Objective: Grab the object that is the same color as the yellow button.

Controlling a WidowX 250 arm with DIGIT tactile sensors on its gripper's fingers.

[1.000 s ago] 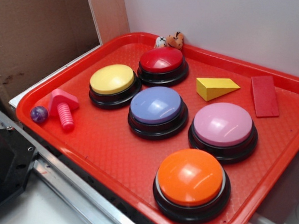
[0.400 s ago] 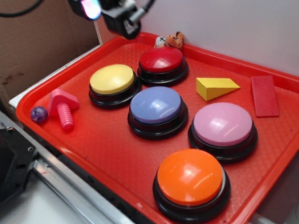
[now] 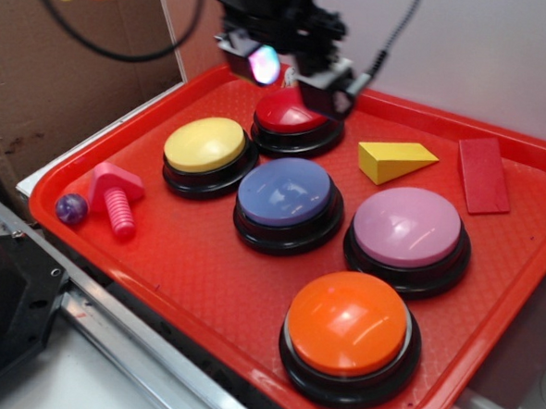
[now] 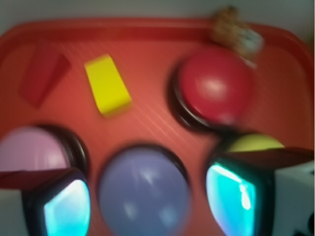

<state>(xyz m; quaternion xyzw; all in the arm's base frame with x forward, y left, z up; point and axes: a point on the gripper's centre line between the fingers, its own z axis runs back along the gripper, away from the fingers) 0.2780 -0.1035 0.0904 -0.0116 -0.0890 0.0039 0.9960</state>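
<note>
While the arm hangs over the back of the tray, this is how things stand
Gripper: the black robot gripper (image 3: pixel 295 71) hovers above the round red dome button (image 3: pixel 297 118), blurred in the exterior view; in the wrist view its two glowing fingertips (image 4: pixel 66 209) stand wide apart with nothing between them
Task block: the small smooth yellow wedge-shaped block (image 3: pixel 394 160) lies on the tray floor, right of the red button and just behind the pink dome button (image 3: pixel 407 233), untouched and clear of the gripper
Yellow button: the round pale-yellow dome button on a black base (image 3: pixel 207 152) sits left of the red one, beside the lavender-blue dome button (image 3: pixel 287 201)
Tray: a red plastic tray (image 3: pixel 185 273) holds everything
Front: an orange dome button (image 3: pixel 349 331) sits nearest the camera
Right rear: a flat red rectangular block (image 3: pixel 483 174) lies beyond the wedge
Left edge: a pink plastic bolt (image 3: pixel 116 198) lies next to a small purple ball (image 3: pixel 71 208)
</note>
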